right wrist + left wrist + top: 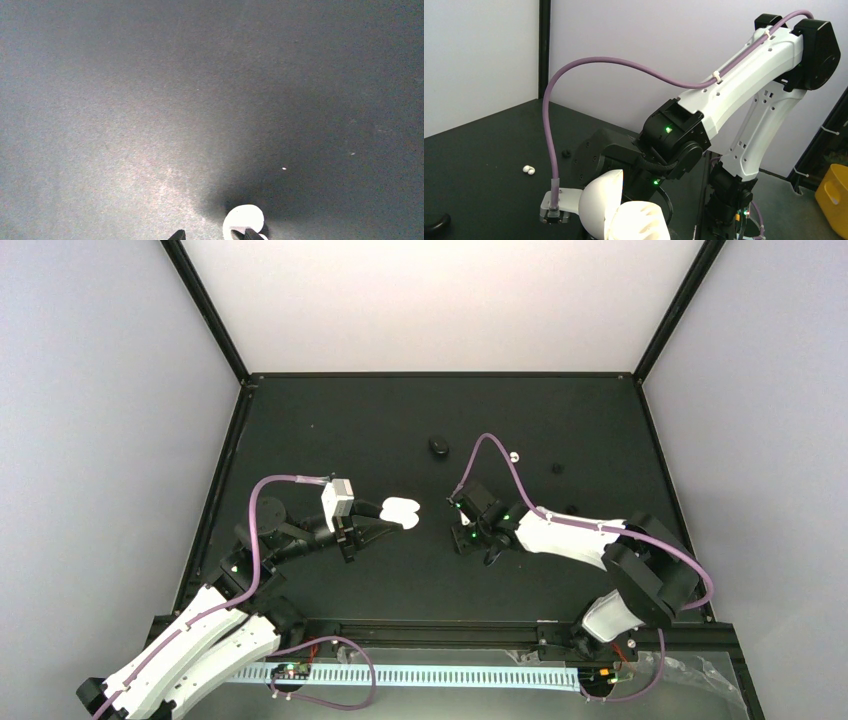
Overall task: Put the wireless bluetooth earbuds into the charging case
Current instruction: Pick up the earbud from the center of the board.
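Right wrist, earbud (pixel 243 220) at R pincer (pixel 214 235)

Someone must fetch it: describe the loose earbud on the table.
On the black table, look beside the right arm's purple cable. The earbud is a tiny white speck; nearby lumps are black, and the left gripper's white charging case is far bigger.

L jaws clamped; R jaws pointing straight down.

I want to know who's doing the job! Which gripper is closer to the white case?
Left. The left gripper is right at the open case, gripping its edge. The right gripper sits off to the case's right, pointing down, not touching it.
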Available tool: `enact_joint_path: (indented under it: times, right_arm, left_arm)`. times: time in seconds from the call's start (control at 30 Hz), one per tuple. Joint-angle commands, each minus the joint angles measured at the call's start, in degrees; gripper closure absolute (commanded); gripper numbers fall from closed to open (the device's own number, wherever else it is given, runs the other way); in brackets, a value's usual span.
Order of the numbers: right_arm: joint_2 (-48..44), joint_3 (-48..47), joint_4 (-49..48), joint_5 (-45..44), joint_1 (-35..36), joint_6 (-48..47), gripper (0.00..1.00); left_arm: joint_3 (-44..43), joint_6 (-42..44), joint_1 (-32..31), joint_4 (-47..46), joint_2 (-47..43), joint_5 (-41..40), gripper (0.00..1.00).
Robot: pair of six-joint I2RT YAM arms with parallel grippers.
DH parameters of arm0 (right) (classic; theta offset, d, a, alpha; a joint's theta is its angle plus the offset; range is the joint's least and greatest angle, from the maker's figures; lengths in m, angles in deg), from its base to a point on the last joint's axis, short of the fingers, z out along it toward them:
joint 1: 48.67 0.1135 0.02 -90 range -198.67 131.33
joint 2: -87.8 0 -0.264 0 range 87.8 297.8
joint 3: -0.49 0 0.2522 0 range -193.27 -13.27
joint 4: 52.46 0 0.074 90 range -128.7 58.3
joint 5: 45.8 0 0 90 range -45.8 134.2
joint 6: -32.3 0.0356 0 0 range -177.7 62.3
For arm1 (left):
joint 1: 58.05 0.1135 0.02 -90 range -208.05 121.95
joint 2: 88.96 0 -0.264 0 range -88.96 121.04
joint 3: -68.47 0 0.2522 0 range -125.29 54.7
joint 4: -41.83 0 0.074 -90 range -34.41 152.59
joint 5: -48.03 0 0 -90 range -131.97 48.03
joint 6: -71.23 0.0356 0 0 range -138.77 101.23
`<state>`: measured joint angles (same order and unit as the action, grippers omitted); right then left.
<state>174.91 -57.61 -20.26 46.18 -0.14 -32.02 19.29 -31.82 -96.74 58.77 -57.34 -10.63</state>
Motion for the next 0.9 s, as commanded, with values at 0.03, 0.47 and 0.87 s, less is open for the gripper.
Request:
enact_joint_path:
  times: [0.03, 0.47, 0.87]
  right_arm:
    - [1.0, 0.3, 1.4, -5.1, 0.2, 0.3, 0.70]
    - [0.2, 0.1, 2.4, -8.4, 0.2, 0.4, 0.78]
    - [-1.0, 0.2, 2.7, -9.8, 0.2, 0.4, 0.88]
  left_arm:
    - [-1.1, -0.6, 0.1, -0.3, -0.1, 1.1, 0.98]
    - [-1.1, -0.7, 0.1, -0.4, 0.0, 1.3, 0.98]
    - [-1.1, -0.7, 0.0, -0.2, -0.1, 1.3, 0.98]
